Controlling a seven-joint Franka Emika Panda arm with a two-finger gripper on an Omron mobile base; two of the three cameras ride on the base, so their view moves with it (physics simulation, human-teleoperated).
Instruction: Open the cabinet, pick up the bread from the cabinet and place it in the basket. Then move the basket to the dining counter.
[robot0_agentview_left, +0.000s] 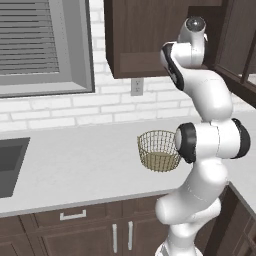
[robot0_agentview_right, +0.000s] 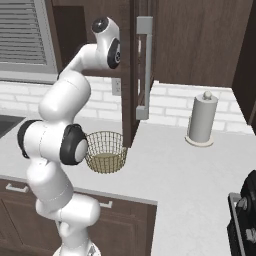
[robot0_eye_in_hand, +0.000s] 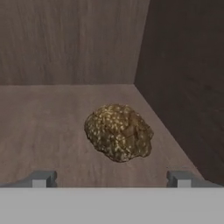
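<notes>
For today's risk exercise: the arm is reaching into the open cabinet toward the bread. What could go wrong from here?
1. The bread is lumpy and rounded; the open pincer might close off-centre and squeeze it out sideways.
2. The bread lies near the cabinet's side wall, so one fingertip may scrape it.
3. The open door hangs over the basket; the withdrawing arm could hit it.

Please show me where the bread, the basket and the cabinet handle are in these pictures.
bread (robot0_eye_in_hand: 119, 132): hand view, middle of the lumpy crust.
basket (robot0_agentview_right: 105, 151): right base view, front of the wire mesh wall.
cabinet handle (robot0_agentview_right: 145, 67): right base view, middle of the vertical silver bar.
</notes>
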